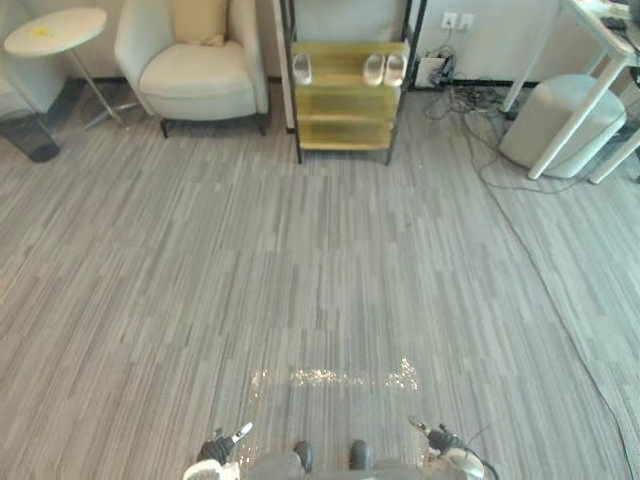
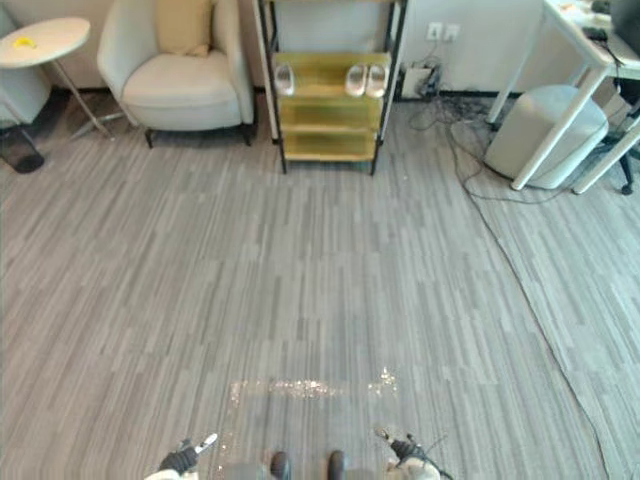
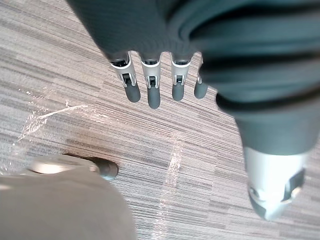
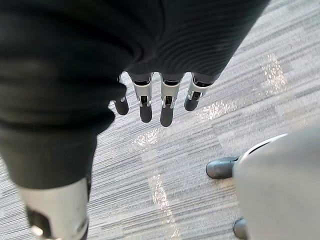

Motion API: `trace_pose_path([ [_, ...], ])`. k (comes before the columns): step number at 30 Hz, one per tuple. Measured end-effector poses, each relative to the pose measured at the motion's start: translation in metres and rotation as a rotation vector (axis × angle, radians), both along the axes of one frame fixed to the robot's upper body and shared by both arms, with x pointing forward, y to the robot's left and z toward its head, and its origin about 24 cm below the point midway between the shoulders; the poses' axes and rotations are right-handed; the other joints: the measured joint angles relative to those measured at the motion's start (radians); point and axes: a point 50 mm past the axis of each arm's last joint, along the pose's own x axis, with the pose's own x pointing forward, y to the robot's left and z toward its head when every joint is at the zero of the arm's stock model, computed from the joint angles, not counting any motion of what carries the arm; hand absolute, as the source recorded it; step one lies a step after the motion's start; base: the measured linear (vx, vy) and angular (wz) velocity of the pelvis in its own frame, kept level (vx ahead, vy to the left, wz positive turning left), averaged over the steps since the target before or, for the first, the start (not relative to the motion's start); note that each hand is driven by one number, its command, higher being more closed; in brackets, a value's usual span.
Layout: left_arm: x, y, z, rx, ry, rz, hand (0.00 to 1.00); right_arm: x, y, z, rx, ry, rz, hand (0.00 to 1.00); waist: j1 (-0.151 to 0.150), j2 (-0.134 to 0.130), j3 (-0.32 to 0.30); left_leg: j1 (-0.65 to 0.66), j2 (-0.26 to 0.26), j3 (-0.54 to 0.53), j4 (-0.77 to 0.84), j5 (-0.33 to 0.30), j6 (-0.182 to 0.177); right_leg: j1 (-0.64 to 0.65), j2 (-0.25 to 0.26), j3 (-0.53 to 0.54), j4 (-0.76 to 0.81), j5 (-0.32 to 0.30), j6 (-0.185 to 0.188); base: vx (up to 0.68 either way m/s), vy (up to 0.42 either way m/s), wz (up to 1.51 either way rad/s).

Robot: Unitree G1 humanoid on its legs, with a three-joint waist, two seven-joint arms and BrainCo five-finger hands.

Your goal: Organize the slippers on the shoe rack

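Left robot hand (image 3: 151, 86): low at the near edge of the head views, on the robot's left; fingers straight and hanging loose over the floor, holding nothing.
Right robot hand (image 4: 167, 104): low at the near edge on the robot's right; fingers likewise straight and relaxed, nothing in them.
Shoe rack (image 1: 345, 108): dark frame with yellow shelves, standing against the far wall, well apart from both hands.
Single slipper (image 1: 302, 68): pale, on the rack's third yellow shelf from the bottom, close to its left end.
Pair of slippers (image 1: 384, 69): pale, side by side and just touching, on the same shelf toward its right end, apart from the single one.
Armchair (image 1: 195, 80): cream, just left of the rack, with a cushion (image 1: 200, 20) leaning on its back.
Pouf (image 1: 560, 120): grey and round, off to the right of the rack.
Cables (image 1: 470, 100): lying tangled on the floor between the rack and the pouf.
Floor (image 1: 320, 260): grey striped carpet, stretching between the hands and the rack.
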Motion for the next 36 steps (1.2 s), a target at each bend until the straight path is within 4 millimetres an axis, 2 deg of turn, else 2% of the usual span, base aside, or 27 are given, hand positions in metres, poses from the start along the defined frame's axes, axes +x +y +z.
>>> trace_pose_path([
  [1,0.005,0.0,0.003,-0.004,-0.032,0.031,0.0,0.0,0.001,0.001,-0.008,-0.007,0.013,0.0,0.006,-0.002,0.011,-0.077,0.021,0.04,0.185,0.007,0.004,0.008,-0.002,0.002,0.023,-0.017,-0.01,-0.02,-0.032,-0.08],
  [3,0.003,0.001,0.004,-0.007,-0.047,0.07,0.0,-0.002,0.0,0.001,-0.018,-0.005,0.013,0.0,0.026,0.003,0.017,-0.178,0.076,0.091,0.403,0.002,0.04,0.036,-0.001,0.008,0.051,-0.048,-0.022,0.11,0.015,-0.19],
  [5,0.002,-0.001,0.004,-0.011,-0.05,0.073,0.0,-0.001,0.0,0.001,-0.022,-0.005,0.01,0.0,0.026,0.005,0.015,-0.23,0.094,0.097,0.434,-0.018,0.024,0.05,-0.011,0.016,0.054,-0.068,-0.013,0.18,0.057,-0.1],
  [8,0.004,-0.003,0.005,-0.02,-0.067,0.093,0.0,0.013,0.002,0.007,-0.027,-0.05,0.025,0.0,0.052,0.002,0.013,-0.295,0.069,0.117,0.199,-0.01,0.007,0.059,-0.071,0.06,0.048,-0.103,0.024,0.38,0.178,-0.35],
  [10,0.003,-0.005,0.004,-0.022,-0.068,0.094,0.0,0.017,0.003,0.008,-0.026,-0.06,0.028,0.0,0.074,0.0,0.006,-0.303,0.034,0.103,-0.006,0.076,0.012,0.071,-0.111,0.076,0.049,-0.131,0.058,0.45,0.242,-0.36],
  [11,-0.001,-0.007,0.003,-0.025,-0.056,0.096,0.0,0.016,0.001,0.008,-0.03,-0.057,0.029,0.0,0.081,0.006,0.0,-0.29,0.032,0.096,-0.072,0.155,0.022,0.08,-0.113,0.09,0.048,-0.148,0.075,0.41,0.238,-0.36],
  [12,-0.003,-0.001,0.003,-0.011,-0.048,0.097,0.0,0.016,0.009,0.006,-0.011,-0.049,0.032,0.0,0.083,-0.018,-0.011,-0.291,0.01,0.115,-0.046,0.145,0.046,0.085,-0.137,0.106,0.058,-0.166,0.073,0.54,0.268,-0.31],
  [14,-0.004,0.007,0.004,0.012,-0.045,0.093,0.0,0.019,0.029,0.006,0.034,-0.066,0.056,0.0,0.09,-0.063,-0.037,-0.275,-0.003,0.151,-0.005,0.072,0.084,0.042,-0.167,0.127,0.198,-0.148,0.089,0.64,0.274,-0.28],
  [15,-0.002,0.008,0.005,0.019,-0.045,0.084,0.0,0.018,0.037,0.005,0.053,-0.064,0.058,0.0,0.1,-0.075,-0.037,-0.229,-0.007,0.164,0.018,0.025,0.095,0.012,-0.177,0.145,0.342,-0.129,0.125,0.7,0.286,-0.34],
  [16,0.001,0.009,0.006,0.028,-0.046,0.056,0.0,0.015,0.041,0.003,0.062,-0.056,0.068,0.0,0.102,-0.081,-0.039,-0.153,-0.017,0.168,0.02,-0.011,0.108,-0.065,-0.186,0.168,0.609,-0.075,0.224,0.56,0.215,-0.22],
  [17,0.004,0.008,0.006,0.029,-0.048,0.04,0.0,0.013,0.041,0.003,0.062,-0.054,0.068,0.0,0.099,-0.08,-0.039,-0.119,-0.02,0.164,0.015,-0.024,0.111,-0.093,-0.185,0.172,0.711,-0.058,0.254,0.53,0.18,-0.07],
  [18,0.009,0.005,0.007,0.026,-0.056,0.021,0.0,0.011,0.04,0.002,0.06,-0.051,0.067,0.0,0.098,-0.072,-0.037,-0.071,-0.019,0.156,0.003,-0.054,0.112,-0.142,-0.179,0.163,0.848,-0.05,0.259,0.48,0.14,-0.03],
  [19,0.015,0.002,0.007,0.022,-0.068,0.017,0.0,0.014,0.04,0.004,0.051,-0.064,0.077,0.0,0.093,-0.066,-0.033,-0.01,-0.017,0.152,-0.012,-0.08,0.113,-0.217,-0.181,0.129,0.984,-0.052,0.234,0.46,0.114,0.0],
  [21,0.023,-0.008,0.008,-0.005,-0.084,0.015,0.0,0.021,0.038,0.008,0.035,-0.098,0.087,0.0,0.07,-0.058,-0.028,0.088,-0.011,0.135,-0.06,-0.108,0.113,-0.324,-0.198,0.032,1.043,-0.079,0.158,0.38,0.041,0.13],
  [22,0.026,-0.012,0.007,-0.017,-0.089,0.014,0.0,0.023,0.037,0.01,0.03,-0.111,0.084,0.0,0.065,-0.057,-0.028,0.127,-0.003,0.132,-0.081,-0.117,0.107,-0.355,-0.202,-0.008,1.018,-0.091,0.139,0.55,-0.004,0.14],
  [23,0.029,-0.016,0.008,-0.029,-0.098,0.014,0.0,0.024,0.035,0.011,0.025,-0.121,0.078,0.0,0.062,-0.054,-0.024,0.194,0.012,0.132,-0.124,-0.117,0.105,-0.384,-0.201,-0.077,0.916,-0.105,0.115,0.47,-0.018,0.1],
  [25,0.031,-0.021,0.008,-0.041,-0.101,0.013,0.0,0.026,0.031,0.012,0.016,-0.128,0.075,0.0,0.049,-0.049,-0.025,0.268,0.031,0.113,-0.181,-0.117,0.104,-0.416,-0.184,-0.136,0.704,-0.094,0.094,0.49,-0.042,0.3],
  [26,0.034,-0.024,0.007,-0.05,-0.1,0.009,0.0,0.03,0.029,0.013,0.008,-0.136,0.077,0.0,0.034,-0.048,-0.024,0.295,0.041,0.097,-0.21,-0.117,0.104,-0.437,-0.165,-0.136,0.531,-0.054,0.076,0.55,-0.096,0.62],
  [28,0.034,-0.027,0.006,-0.058,-0.092,0.005,0.0,0.034,0.026,0.014,0.002,-0.135,0.086,0.0,0.015,-0.042,-0.021,0.338,0.056,0.066,-0.236,-0.125,0.06,-0.458,-0.126,-0.118,0.29,0.069,0.049,0.6,-0.158,0.55],
  [29,0.032,-0.025,0.006,-0.052,-0.087,0.011,0.0,0.034,0.027,0.013,0.004,-0.127,0.09,0.0,0.015,-0.046,-0.02,0.363,0.063,0.034,-0.235,-0.144,0.027,-0.449,-0.089,-0.107,0.178,0.181,0.001,0.63,-0.218,0.42],
  [30,0.029,-0.024,0.004,-0.057,-0.076,0.033,0.0,0.037,0.024,0.014,-0.003,-0.133,0.092,0.0,0.011,-0.032,-0.022,0.386,0.091,-0.005,-0.221,-0.153,0.014,-0.443,-0.07,-0.084,0.211,0.261,0.006,0.65,-0.253,0.31],
  [31,0.028,-0.027,0.004,-0.068,-0.075,0.046,0.0,0.04,0.023,0.016,-0.008,-0.14,0.092,0.0,0.015,-0.01,-0.024,0.38,0.111,-0.027,-0.195,-0.139,-0.007,-0.443,-0.059,-0.112,0.249,0.227,-0.017,0.76,-0.323,0.37],
  [32,0.03,-0.03,0.004,-0.082,-0.081,0.063,0.0,0.042,0.02,0.016,-0.012,-0.139,0.089,0.0,0.014,0.007,-0.02,0.354,0.127,-0.064,-0.102,-0.102,-0.029,-0.437,-0.048,-0.134,0.298,0.167,-0.023,0.75,-0.346,0.18],
  [33,0.03,-0.032,0.003,-0.092,-0.082,0.086,0.0,0.042,0.018,0.017,-0.017,-0.139,0.092,0.0,0.013,0.025,-0.01,0.298,0.137,-0.081,0.058,-0.049,-0.024,-0.4,-0.031,-0.142,0.307,0.12,-0.028,0.6,-0.299,0.11],
  [34,0.029,-0.033,0.003,-0.101,-0.081,0.107,0.0,0.044,0.019,0.018,-0.019,-0.146,0.103,0.0,0.014,0.042,-0.001,0.245,0.145,-0.086,0.213,0.026,-0.018,-0.357,-0.014,-0.14,0.298,0.096,-0.035,0.6,-0.245,-0.13],
  [35,0.026,-0.034,0.002,-0.105,-0.079,0.121,0.0,0.044,0.02,0.018,-0.021,-0.146,0.109,0.0,0.021,0.065,0.011,0.151,0.167,-0.096,0.449,0.144,-0.027,-0.277,0.013,-0.13,0.261,0.068,-0.047,0.47,-0.129,-0.18],
  [36,0.026,-0.035,0.002,-0.106,-0.081,0.121,0.0,0.044,0.02,0.017,-0.019,-0.144,0.109,0.0,0.024,0.065,0.016,0.114,0.18,-0.094,0.524,0.128,-0.026,-0.249,0.026,-0.128,0.245,0.058,-0.053,0.56,-0.103,-0.28],
])
